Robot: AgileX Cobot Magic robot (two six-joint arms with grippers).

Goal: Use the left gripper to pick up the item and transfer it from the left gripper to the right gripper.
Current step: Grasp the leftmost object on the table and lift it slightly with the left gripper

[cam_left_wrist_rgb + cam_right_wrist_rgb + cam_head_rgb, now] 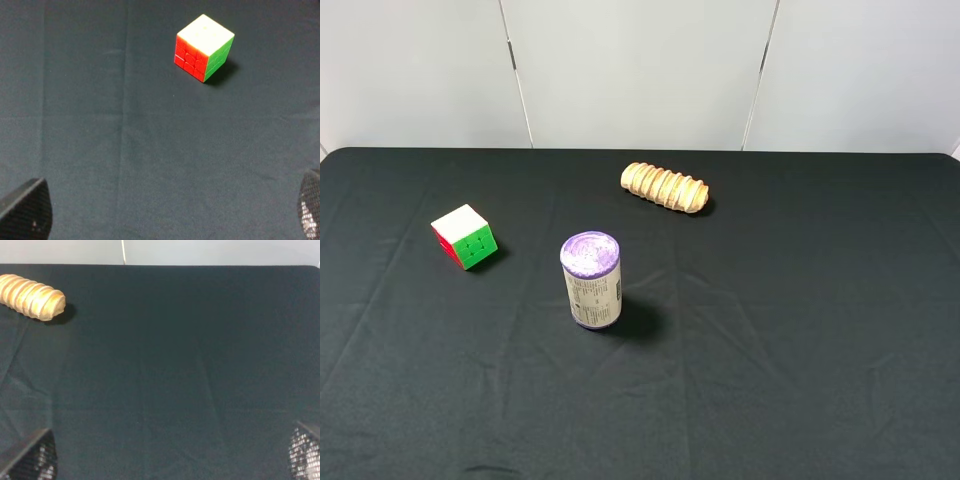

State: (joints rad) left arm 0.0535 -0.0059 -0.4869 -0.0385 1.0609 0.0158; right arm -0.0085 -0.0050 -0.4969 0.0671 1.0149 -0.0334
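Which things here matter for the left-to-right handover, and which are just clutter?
Job in hand:
puzzle cube, not yet picked up
left gripper, jaws open
right gripper, jaws open

Lying about:
purple-topped cylinder, standing upright
ridged tan roll, lying on its side

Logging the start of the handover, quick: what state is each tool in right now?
Left tool: open, holding nothing; the cube sits apart from it.
Right tool: open, holding nothing.
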